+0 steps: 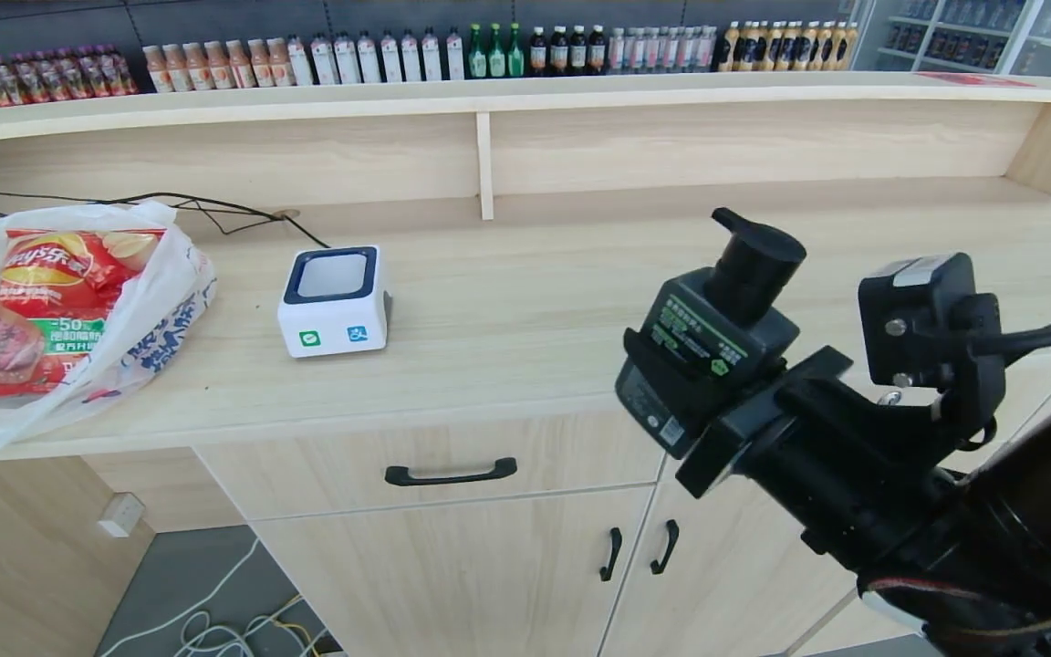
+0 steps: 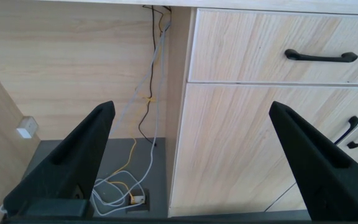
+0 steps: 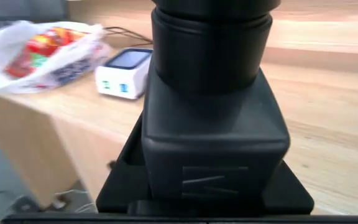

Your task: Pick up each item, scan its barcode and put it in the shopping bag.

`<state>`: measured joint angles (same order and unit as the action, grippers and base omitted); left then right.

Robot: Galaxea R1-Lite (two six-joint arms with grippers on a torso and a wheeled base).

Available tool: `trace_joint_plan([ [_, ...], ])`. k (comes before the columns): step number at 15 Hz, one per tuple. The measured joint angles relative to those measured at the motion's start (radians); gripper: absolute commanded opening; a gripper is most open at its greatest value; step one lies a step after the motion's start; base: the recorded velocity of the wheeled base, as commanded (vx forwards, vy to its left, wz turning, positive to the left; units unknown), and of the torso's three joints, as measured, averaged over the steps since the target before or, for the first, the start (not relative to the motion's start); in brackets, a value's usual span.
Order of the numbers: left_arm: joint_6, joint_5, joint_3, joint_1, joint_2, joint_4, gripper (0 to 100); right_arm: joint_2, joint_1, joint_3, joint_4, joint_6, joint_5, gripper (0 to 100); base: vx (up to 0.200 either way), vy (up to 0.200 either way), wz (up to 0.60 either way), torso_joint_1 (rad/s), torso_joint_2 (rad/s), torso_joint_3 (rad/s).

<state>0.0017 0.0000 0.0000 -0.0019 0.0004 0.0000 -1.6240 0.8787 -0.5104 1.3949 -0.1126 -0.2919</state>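
Black bottle (image 1: pixel 717 338), pinched in the right gripper (image 1: pixel 667 397), hangs right of the scanner (image 1: pixel 334 301), seemingly unscanned; chips (image 1: pixel 42 301) already lie in the shopping bag (image 1: pixel 170 274). Left wrist: left gripper (image 2: pixel 191 107) spread, holding nothing, below the counter. Right wrist: bottle (image 3: pixel 213 118) well apart from scanner (image 3: pixel 124 71).

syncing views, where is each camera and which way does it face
head view: on the head, looking down at the light wooden counter; right claw holds a black square bottle.
left wrist view: below counter height, facing wooden cupboard fronts; open left claw.
right wrist view: behind that bottle, facing across the counter.
shared: head and right wrist show the white cube scanner and white plastic shopping bag.
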Motion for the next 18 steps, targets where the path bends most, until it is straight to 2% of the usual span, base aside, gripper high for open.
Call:
trace_joint_plan([
  [1, 0.0, 0.0, 0.0, 0.0, 0.0, 0.0, 100, 0.002, -0.005, -0.008, 0.002, -0.046, -0.078, 0, 0.0, 0.0, 0.0, 0.0, 0.0, 0.0],
  [3, 0.0, 0.0, 0.0, 0.0, 0.0, 0.0, 100, 0.003, -0.013, -0.053, 0.012, -0.106, -0.127, 0, 0.0, 0.0, 0.0, 0.0, 0.0, 0.0],
  [4, 0.0, 0.0, 0.0, 0.001, 0.0, 0.0, 100, 0.001, -0.021, -0.082, 0.013, -0.119, -0.129, 0, 0.0, 0.0, 0.0, 0.0, 0.0, 0.0],
  [10, -0.002, 0.0, 0.0, 0.001, 0.0, 0.0, 100, -0.046, -0.052, -0.216, 0.017, -0.067, -0.129, 0, 0.0, 0.2, 0.0, -0.001, 0.0, 0.002],
  [14, -0.003, 0.001, 0.0, 0.0, 0.0, 0.002, 100, -0.057, -0.074, -0.184, 0.016, 0.036, -0.099, 0, 0.0, 0.2, 0.0, 0.005, 0.0, 0.005],
  [18, -0.006, 0.001, 0.0, 0.001, 0.0, 0.002, 100, -0.051, -0.111, -0.151, 0.024, 0.037, -0.097, 0, 0.0, 0.2, 0.0, 0.005, 0.0, 0.005],
])
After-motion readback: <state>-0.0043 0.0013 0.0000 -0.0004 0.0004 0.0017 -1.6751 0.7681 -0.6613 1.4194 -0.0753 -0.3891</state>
